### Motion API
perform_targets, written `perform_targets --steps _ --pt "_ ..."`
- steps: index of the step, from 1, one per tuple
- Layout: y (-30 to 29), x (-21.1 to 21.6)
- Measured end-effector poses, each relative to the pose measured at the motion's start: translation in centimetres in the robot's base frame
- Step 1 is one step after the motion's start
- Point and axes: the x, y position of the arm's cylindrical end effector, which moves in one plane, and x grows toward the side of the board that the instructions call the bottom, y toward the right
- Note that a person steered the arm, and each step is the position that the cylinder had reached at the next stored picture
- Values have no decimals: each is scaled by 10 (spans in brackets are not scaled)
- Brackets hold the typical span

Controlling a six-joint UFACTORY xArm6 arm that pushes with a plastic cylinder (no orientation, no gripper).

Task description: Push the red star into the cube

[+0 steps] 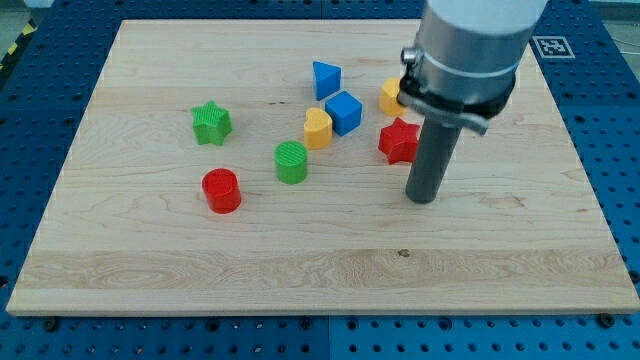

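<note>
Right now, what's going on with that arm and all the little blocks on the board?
I'm a single arm with a rod, sliding blocks on a wooden board. My tip rests just below and to the view's right of the red star, close to it; contact isn't clear. The blue cube, my target, sits to the star's left with a gap between them, so the push isn't done. A yellow heart touches the cube's left side. A blue triangle lies above the cube.
</note>
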Motion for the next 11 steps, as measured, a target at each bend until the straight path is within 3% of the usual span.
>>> perform_targets --steps 1,4,6,11 --pt "3 -25" --pt "7 -38" --pt "5 -84" --pt "-45 -84"
